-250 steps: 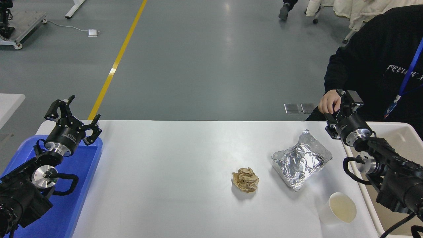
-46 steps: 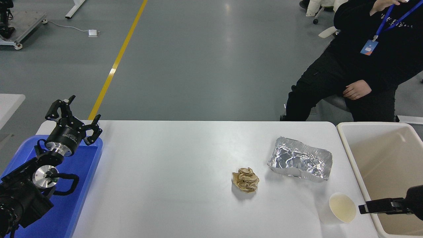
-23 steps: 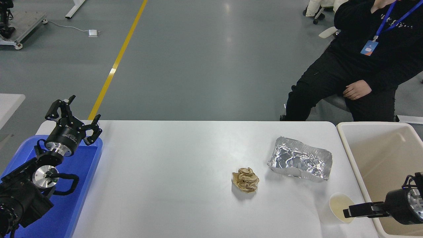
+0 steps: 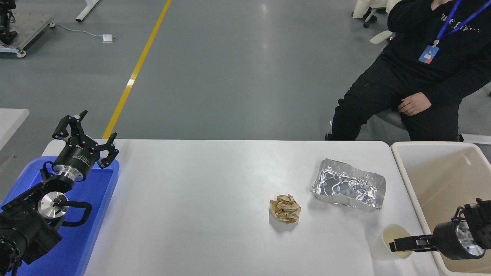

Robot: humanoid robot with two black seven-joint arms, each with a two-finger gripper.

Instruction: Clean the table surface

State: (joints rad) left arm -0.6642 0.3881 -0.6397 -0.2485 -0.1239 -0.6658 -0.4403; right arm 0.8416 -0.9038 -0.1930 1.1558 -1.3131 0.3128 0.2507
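The white table surface (image 4: 199,199) holds a crumpled brown paper ball (image 4: 285,209) near the middle. A crinkled foil tray (image 4: 348,184) lies right of the ball, and a white paper cup (image 4: 395,238) stands at the front right. My right gripper (image 4: 392,245) comes in from the lower right over the bin's edge, and its tip lies across the cup's near rim. Seen side-on, it does not show whether it is open or shut. My left gripper (image 4: 90,134) is parked open and empty above the blue tray (image 4: 98,199) at the left.
A beige bin (image 4: 433,168) stands against the table's right edge. A person in black sits beyond the far right corner, one hand (image 4: 412,103) on a knee, away from the table. Bare tabletop stretches between the blue tray and the paper ball.
Over the last second my right gripper has slid left from the bin's edge to the cup's rim. Since the earliest frame the person has leaned back and the foil tray lies turned.
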